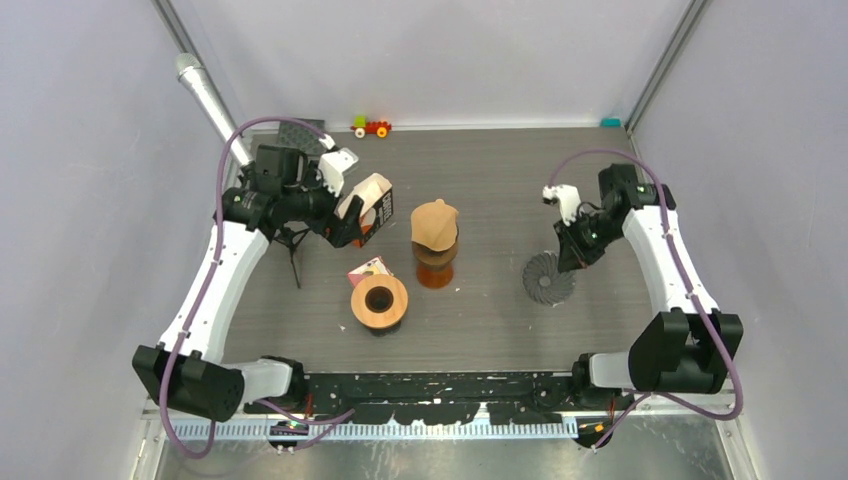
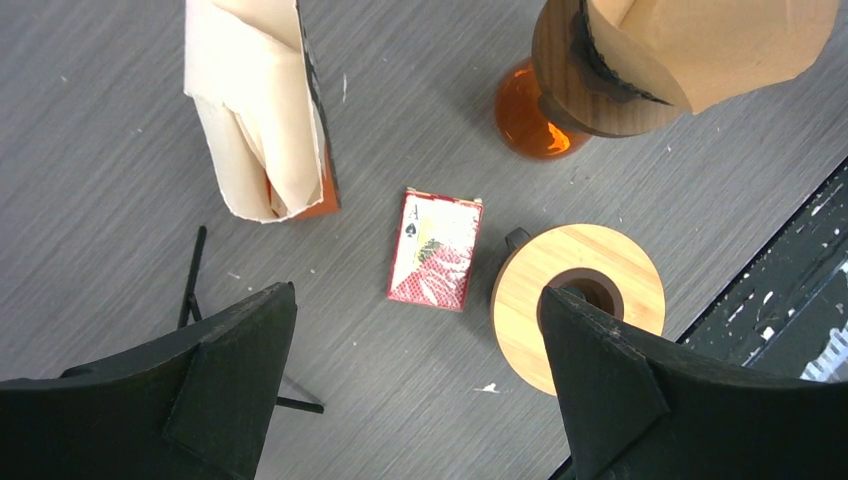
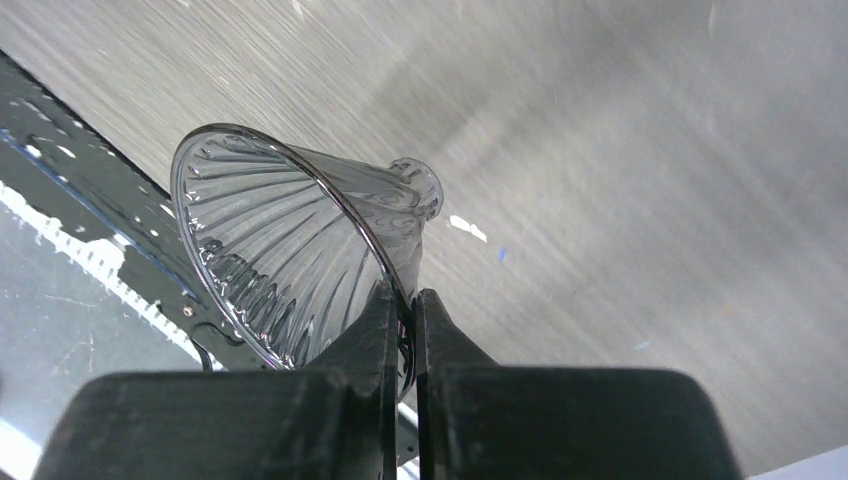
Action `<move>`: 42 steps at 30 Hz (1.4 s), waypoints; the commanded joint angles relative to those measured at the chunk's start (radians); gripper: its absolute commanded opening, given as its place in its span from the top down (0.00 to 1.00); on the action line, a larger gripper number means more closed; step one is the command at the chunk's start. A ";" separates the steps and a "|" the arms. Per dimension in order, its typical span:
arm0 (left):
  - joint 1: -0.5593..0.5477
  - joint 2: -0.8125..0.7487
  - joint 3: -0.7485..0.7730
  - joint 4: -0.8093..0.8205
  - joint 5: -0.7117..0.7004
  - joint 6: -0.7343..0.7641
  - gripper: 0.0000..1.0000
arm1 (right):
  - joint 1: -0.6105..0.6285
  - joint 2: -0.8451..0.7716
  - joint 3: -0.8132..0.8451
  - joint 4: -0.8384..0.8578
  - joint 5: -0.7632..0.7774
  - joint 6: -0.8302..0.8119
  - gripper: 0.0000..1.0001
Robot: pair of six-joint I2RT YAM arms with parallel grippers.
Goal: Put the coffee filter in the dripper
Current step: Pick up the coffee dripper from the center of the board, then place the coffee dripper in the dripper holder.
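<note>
The coffee filter (image 1: 435, 225) you need to seat is not in the dripper (image 3: 290, 230) yet: a tan paper cone sits on the wooden collar of the amber carafe (image 2: 535, 120) at the middle of the table (image 1: 600, 190), well apart from the dripper on the right side. More folded papers stand in the open filter box (image 2: 255, 110) near your left arm. Your right gripper (image 3: 405, 300) is closed on the dripper's rim, one finger inside the ribbed glass and one outside, and the cone hangs tilted, its mouth facing roughly upward; you cannot tell from these views whether its base touches the table. Your left gripper (image 2: 415, 292) is spread wide and holds nothing, looking down on a pack of cards (image 2: 435, 250) and a wooden ring (image 2: 580, 290). So, as a judgement, the task is in its early part: the dripper is secured, but no filter is picked up. What is left is to bring the dripper upright where the paper can drop in, take one filter with the free hand, and lower it point-down into the mouth.
</note>
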 commanded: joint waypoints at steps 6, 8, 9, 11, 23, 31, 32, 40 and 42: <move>-0.003 -0.046 0.092 0.075 0.031 -0.025 0.05 | 0.437 0.014 0.307 -0.073 -0.051 0.139 0.99; -0.003 -0.049 0.103 0.077 0.035 -0.024 0.05 | 0.542 0.049 0.373 -0.088 -0.068 0.154 0.99; -0.003 -0.050 0.106 0.079 0.035 -0.019 0.05 | 0.580 0.066 0.404 -0.093 -0.082 0.159 0.99; -0.003 -0.059 0.106 0.096 0.025 -0.016 0.05 | 0.652 0.097 0.458 -0.092 -0.105 0.168 1.00; 0.182 -0.140 0.109 0.183 0.101 -0.167 0.13 | 0.923 0.293 0.663 0.072 -0.100 0.368 0.99; 0.533 -0.205 0.099 0.180 0.411 -0.234 0.17 | 0.949 0.443 0.803 0.208 -0.027 0.558 1.00; 0.577 -0.209 0.098 0.179 0.452 -0.241 0.17 | 0.949 0.461 0.823 0.221 -0.022 0.572 1.00; 0.644 -0.207 0.214 -0.218 0.652 0.232 0.17 | 0.950 0.647 0.985 0.193 -0.060 0.653 1.00; 0.629 -0.201 0.259 -0.397 0.633 0.427 0.16 | 0.951 0.680 1.008 0.167 -0.069 0.654 0.99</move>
